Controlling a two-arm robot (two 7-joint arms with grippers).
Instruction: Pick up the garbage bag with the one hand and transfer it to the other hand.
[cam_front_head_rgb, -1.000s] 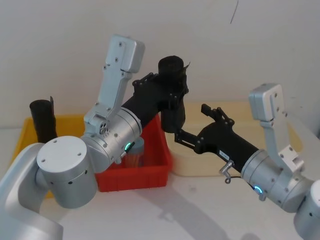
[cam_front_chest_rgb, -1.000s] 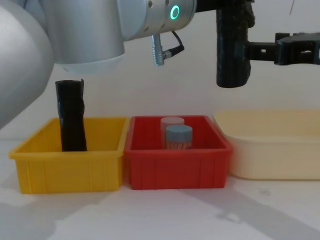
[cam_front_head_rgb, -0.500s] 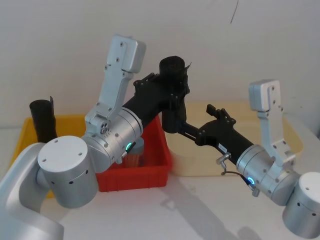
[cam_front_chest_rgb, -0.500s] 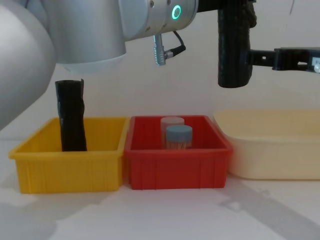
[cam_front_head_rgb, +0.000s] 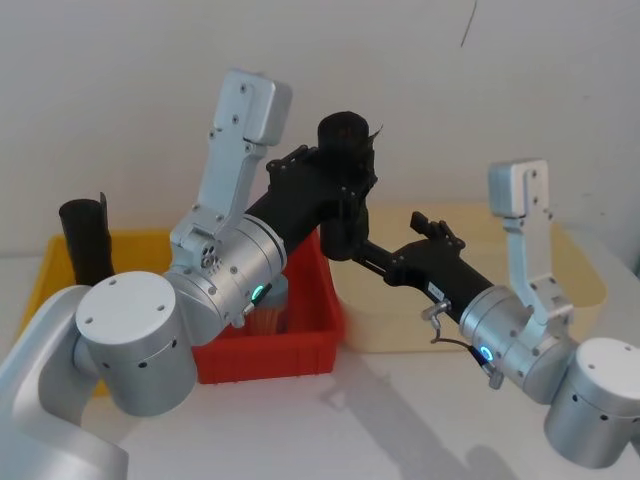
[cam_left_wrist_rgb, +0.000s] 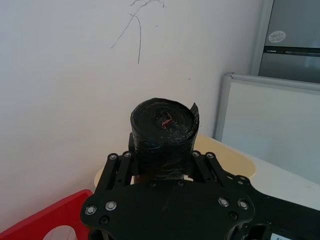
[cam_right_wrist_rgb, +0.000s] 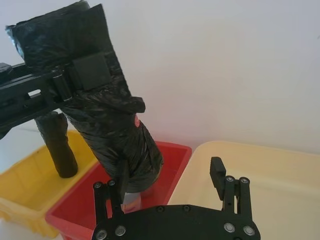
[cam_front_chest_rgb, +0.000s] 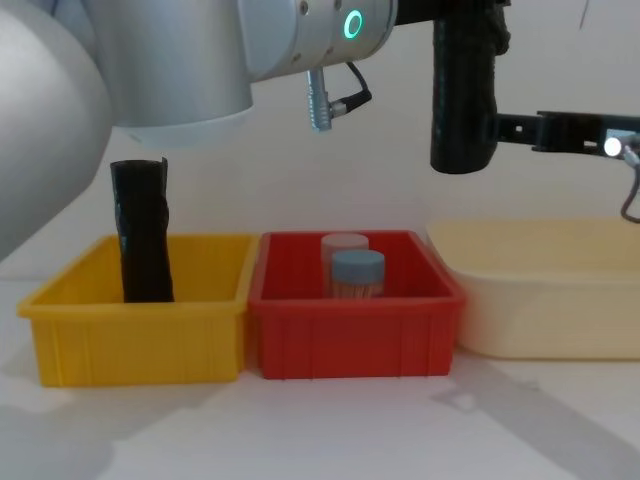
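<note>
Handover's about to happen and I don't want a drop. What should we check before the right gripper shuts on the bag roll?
1. Hold of the left gripper on the bag roll: ok. It is shut on the upper part and the roll is upright.
2. The right gripper is open: ok, fingers apart.
3. Roll seated between the right fingers: cannot tell. One finger lies at its lower part and the other stands well aside.
4. Right grip spot free of the left fingers: ok, the lower part is bare.
5. Space below: ok. The roll hangs well above the red bin and cream tub.
</note>
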